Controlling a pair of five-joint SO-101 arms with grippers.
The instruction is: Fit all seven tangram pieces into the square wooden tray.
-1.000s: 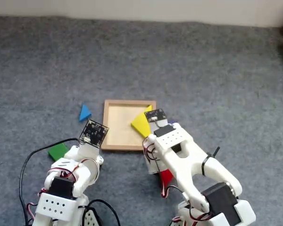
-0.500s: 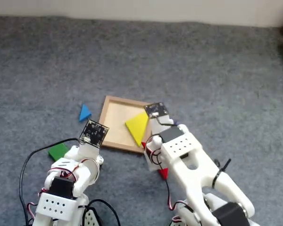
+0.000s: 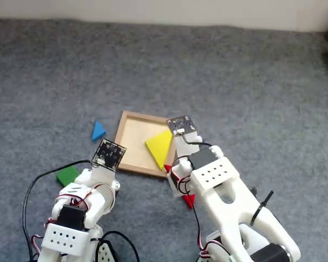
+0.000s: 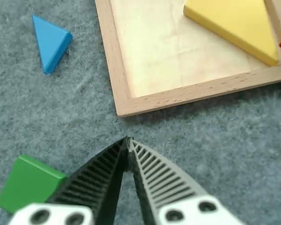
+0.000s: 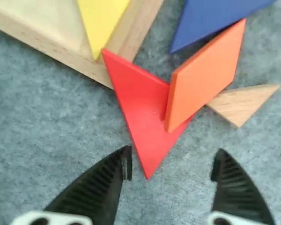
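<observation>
The square wooden tray (image 3: 120,139) lies turned at an angle, with a yellow triangle (image 3: 159,146) inside its right part. My left gripper (image 4: 128,141) is shut and empty on the carpet just off the tray's (image 4: 116,70) near corner. A small blue triangle (image 4: 50,41) and a green piece (image 4: 28,183) lie left of the tray. My right gripper (image 5: 173,164) is open over the tip of a red triangle (image 5: 143,117). On it leans an orange parallelogram (image 5: 203,79), beside a dark blue triangle (image 5: 215,16) and a wood-coloured triangle (image 5: 241,104).
Grey carpet covers the whole table. The right arm (image 3: 210,174) covers the pile of pieces by the tray's right side, with red (image 3: 188,201) showing beneath it. The left arm (image 3: 93,196) and its black cable sit at the near left. A pale wall edge runs along the far side.
The tray has turned, its near end sliding left, and the yellow triangle went with it. The right arm rose a little and moved slightly farther out. The left arm has kept still.
</observation>
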